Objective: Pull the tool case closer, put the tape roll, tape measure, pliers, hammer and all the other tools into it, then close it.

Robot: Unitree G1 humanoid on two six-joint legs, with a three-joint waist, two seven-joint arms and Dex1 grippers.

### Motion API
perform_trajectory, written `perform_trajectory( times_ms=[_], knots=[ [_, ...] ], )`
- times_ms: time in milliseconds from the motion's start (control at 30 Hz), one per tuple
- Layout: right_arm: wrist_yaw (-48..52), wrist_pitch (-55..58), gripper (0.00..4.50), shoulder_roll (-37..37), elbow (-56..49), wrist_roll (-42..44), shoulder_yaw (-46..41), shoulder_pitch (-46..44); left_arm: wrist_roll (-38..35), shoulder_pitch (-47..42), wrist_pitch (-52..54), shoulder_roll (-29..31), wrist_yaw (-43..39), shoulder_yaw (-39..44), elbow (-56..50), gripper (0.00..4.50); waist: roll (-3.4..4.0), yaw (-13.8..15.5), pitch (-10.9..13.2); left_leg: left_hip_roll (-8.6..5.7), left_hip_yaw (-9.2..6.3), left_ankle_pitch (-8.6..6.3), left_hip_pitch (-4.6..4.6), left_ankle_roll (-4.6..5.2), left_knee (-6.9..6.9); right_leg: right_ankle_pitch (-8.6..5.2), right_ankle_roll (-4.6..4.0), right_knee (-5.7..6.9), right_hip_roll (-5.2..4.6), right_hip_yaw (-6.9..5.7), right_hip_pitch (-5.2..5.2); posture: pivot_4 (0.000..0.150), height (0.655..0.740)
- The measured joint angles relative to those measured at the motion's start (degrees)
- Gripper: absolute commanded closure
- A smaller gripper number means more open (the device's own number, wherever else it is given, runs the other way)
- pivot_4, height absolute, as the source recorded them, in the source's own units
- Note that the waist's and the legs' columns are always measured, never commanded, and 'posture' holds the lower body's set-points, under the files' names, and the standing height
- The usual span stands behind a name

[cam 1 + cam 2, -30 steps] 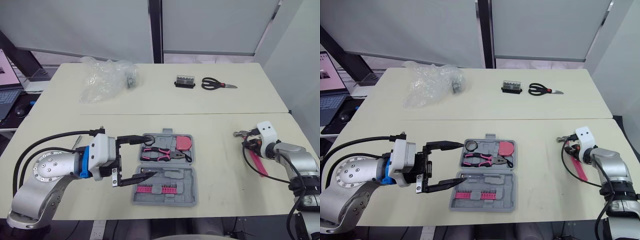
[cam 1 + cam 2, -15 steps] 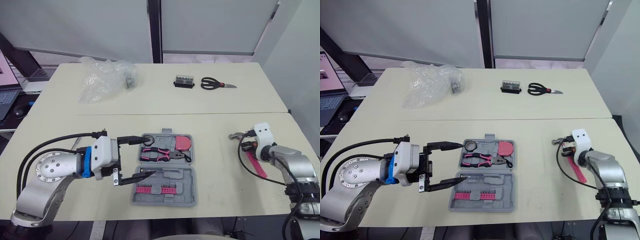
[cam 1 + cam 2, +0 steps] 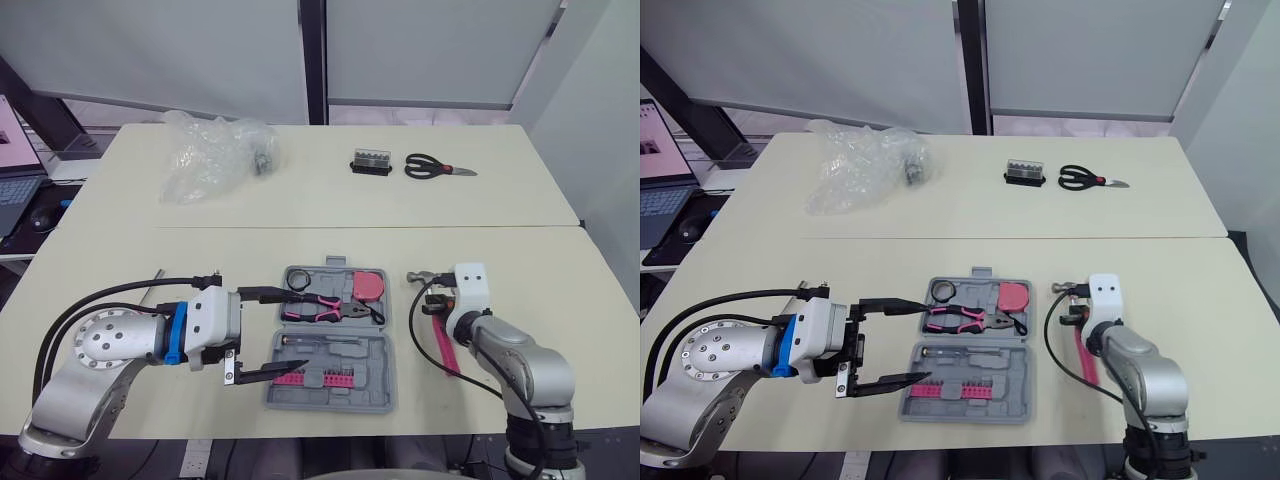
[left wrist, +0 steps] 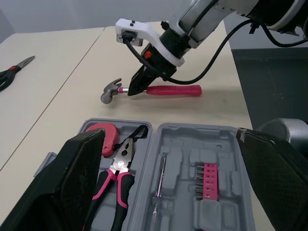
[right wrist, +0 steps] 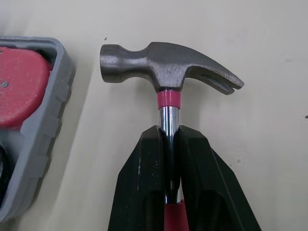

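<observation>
The grey tool case lies open near the table's front edge. It holds pink pliers, a red tape measure, a dark tape roll and a row of pink bits. My left gripper is open, one finger over the case's left rim at the far half and the other at the near half, holding nothing. My right gripper is shut on the hammer just below its steel head. The hammer rests just right of the case, with its pink handle pointing toward me.
At the far right lie black scissors and a small bit holder. A crumpled plastic bag sits at the far left. A laptop stands beyond the table's left edge. A seam crosses the table.
My right gripper has carried the hammer leftward, from near the table's right edge to just beside the case. My left gripper has drawn back slightly toward me and stays open.
</observation>
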Motion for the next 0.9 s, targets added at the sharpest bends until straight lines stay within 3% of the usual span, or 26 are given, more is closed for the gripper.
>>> perform_trajectory(
  times_ms=[300,367,600,667,767,833,900],
  knots=[
    [-4.2,-3.7,4.30,4.0,2.0,-1.2,0.2,0.8,0.1,0.0,0.1,0.4,-0.1,-0.5,-0.2,0.00,0.00,-0.2,0.0,0.02,0.01,0.00,0.01,0.00,-0.01,0.00,0.00,0.01,0.03,0.01,-0.03,0.150,0.7400],
    [-4.3,-4.1,3.58,4.7,2.3,-1.1,-0.6,0.8,0.3,0.0,0.1,0.5,-0.1,-0.5,-0.2,0.00,0.00,-0.2,0.0,0.02,0.01,0.00,0.01,0.00,-0.01,0.00,0.00,0.01,0.03,0.01,-0.02,0.150,0.7400],
    [-3.4,-1.4,1.89,3.7,-1.4,1.7,-3.9,0.5,0.9,0.1,0.1,0.4,0.1,-0.5,-0.2,0.00,0.01,-0.2,0.0,0.02,0.01,0.00,0.00,0.00,-0.03,0.00,0.00,0.00,0.03,0.01,-0.04,0.150,0.7400],
    [-1.0,0.1,1.42,0.1,-4.5,3.3,-4.2,0.4,1.1,0.2,0.1,0.4,0.6,-0.5,-0.2,0.00,0.01,-0.2,0.0,0.01,0.02,0.00,-0.01,0.00,-0.04,0.00,0.00,-0.02,0.01,0.01,-0.02,0.150,0.7400],
    [9.7,-3.5,1.42,-15.2,-5.1,4.8,-0.9,0.2,1.2,0.6,0.1,0.4,1.3,-0.5,-0.2,0.00,0.04,-0.1,0.0,-0.08,0.09,0.00,0.00,0.01,-0.02,0.00,0.01,-0.04,-0.09,0.03,0.00,0.150,0.7400],
    [19.6,-12.7,1.42,-27.9,-3.4,2.9,4.5,-0.1,1.3,0.7,0.0,0.4,1.4,-0.5,-0.1,0.00,0.04,-0.1,0.0,-0.04,0.07,0.00,0.04,0.02,-0.01,-0.01,0.02,-0.06,-0.05,0.00,0.02,0.150,0.7400],
    [28.2,-23.1,1.42,-35.5,0.1,0.5,9.4,-1.3,1.4,0.7,-0.1,0.4,1.5,-0.5,-0.1,0.00,0.01,-0.2,0.0,0.03,0.04,0.00,0.07,0.02,-0.01,-0.01,0.01,-0.06,0.07,0.01,0.04,0.150,0.7400]
  ],
)
